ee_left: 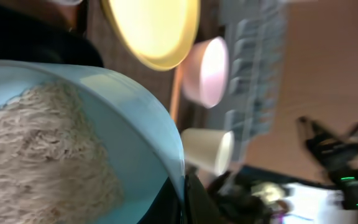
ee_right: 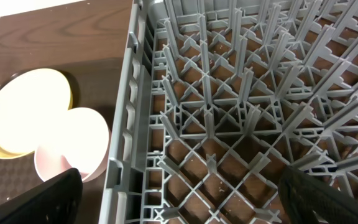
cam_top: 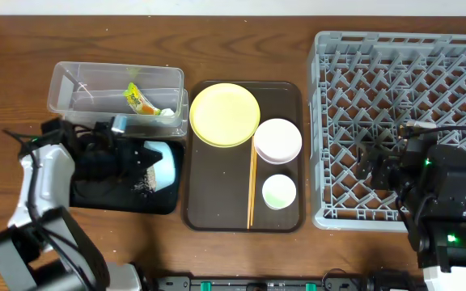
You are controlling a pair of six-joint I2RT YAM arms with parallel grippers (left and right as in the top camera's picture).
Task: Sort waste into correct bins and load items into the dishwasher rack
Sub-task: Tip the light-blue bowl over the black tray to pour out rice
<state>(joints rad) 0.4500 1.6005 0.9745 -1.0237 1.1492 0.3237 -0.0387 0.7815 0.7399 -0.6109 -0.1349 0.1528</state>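
Note:
My left gripper [cam_top: 146,155] is shut on the rim of the light blue bowl [cam_top: 164,166], which is tipped on its side over the black tray [cam_top: 120,200]. In the left wrist view my fingers [ee_left: 185,199] pinch the bowl's rim [ee_left: 135,124], and white rice scraps [ee_left: 42,149] lie inside. A few scraps [cam_top: 144,184] lie on the black tray. The yellow-green wrapper [cam_top: 140,99] lies in the clear box [cam_top: 71,81]. My right gripper [cam_top: 376,166] hangs open and empty over the grey rack [cam_top: 395,48], its fingers wide apart in the right wrist view [ee_right: 179,199].
The brown serving tray [cam_top: 217,202] holds the yellow plate [cam_top: 224,114], the pinkish-white bowl [cam_top: 277,140], the pale cup [cam_top: 279,191] and the chopsticks [cam_top: 252,190]. The rack's pegs [ee_right: 229,93] fill the right wrist view, with the plate [ee_right: 23,106] and bowl [ee_right: 73,140] at its left.

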